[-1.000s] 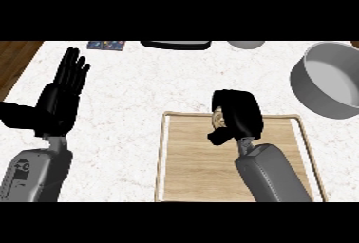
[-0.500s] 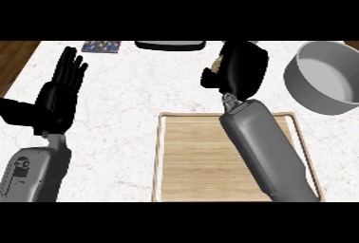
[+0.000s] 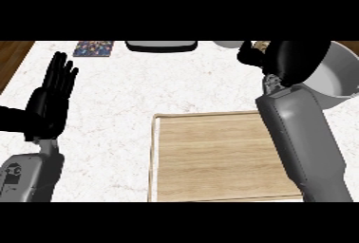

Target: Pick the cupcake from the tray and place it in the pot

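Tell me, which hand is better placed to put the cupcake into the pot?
The right hand. It is curled shut, with a bit of the cupcake showing beside it, right at the pot rim. The left hand rests open, fingers up, far across the counter.

A white marbled counter [image 3: 140,95] is carrying everything. A wooden tray [image 3: 210,156] is lying flat on it at the lower middle, partly hidden by an arm along its right side. A grey pot [image 3: 336,80] is sitting at the upper right, close to the tray. A patterned card [image 3: 93,48] is lying at the far edge on the left, and a dark-rimmed white dish [image 3: 161,45] is sitting beside it.
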{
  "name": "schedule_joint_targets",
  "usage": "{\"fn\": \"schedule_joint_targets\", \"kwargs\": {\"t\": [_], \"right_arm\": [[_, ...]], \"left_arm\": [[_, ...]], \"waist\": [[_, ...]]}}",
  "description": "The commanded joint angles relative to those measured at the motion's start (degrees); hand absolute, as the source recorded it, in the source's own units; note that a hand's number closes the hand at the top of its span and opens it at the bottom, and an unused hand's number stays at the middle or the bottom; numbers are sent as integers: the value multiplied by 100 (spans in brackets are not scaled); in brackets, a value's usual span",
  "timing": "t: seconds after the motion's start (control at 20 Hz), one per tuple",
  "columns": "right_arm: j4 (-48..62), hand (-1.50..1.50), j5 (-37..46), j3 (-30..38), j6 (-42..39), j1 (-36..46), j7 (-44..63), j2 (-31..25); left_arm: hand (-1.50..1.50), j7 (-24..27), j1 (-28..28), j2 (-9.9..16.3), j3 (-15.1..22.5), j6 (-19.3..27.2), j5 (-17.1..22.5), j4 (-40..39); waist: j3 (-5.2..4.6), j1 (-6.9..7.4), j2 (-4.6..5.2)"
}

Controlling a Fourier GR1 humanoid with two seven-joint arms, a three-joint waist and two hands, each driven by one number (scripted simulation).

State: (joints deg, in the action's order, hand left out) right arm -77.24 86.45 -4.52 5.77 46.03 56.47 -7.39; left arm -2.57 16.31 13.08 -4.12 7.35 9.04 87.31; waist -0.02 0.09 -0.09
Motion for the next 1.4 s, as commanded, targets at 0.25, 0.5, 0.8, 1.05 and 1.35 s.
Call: {"fn": "schedule_joint_targets", "kwargs": {"t": [0.25, 0.5, 0.8, 1.05, 1.35], "right_arm": [[-965, 150, -891, 1001, -549, -1139, -817, -1146], [-790, 150, -1527, 1776, 130, -1701, -1517, -1605], [387, 150, -2253, 2338, 841, -1767, -2767, -2033], [1530, 150, -2409, 2613, 1406, -1592, -3312, -2264], [3024, 150, -2560, 2678, 1354, -1205, -3786, -2484]], "left_arm": [[0, 33, 134, -22, -116, -12, -26, -219], [0, 58, 75, -65, -52, -72, -76, -70], [0, 287, 318, -108, -237, -130, -32, -592], [0, 94, 23, -213, -5, -30, -254, -41], [0, -197, -23, -149, -81, -91, -128, 274]], "waist": [[3, -107, -1], [4, -54, 8], [4, -10, 28], [5, 32, 25], [8, 87, 33]]}}
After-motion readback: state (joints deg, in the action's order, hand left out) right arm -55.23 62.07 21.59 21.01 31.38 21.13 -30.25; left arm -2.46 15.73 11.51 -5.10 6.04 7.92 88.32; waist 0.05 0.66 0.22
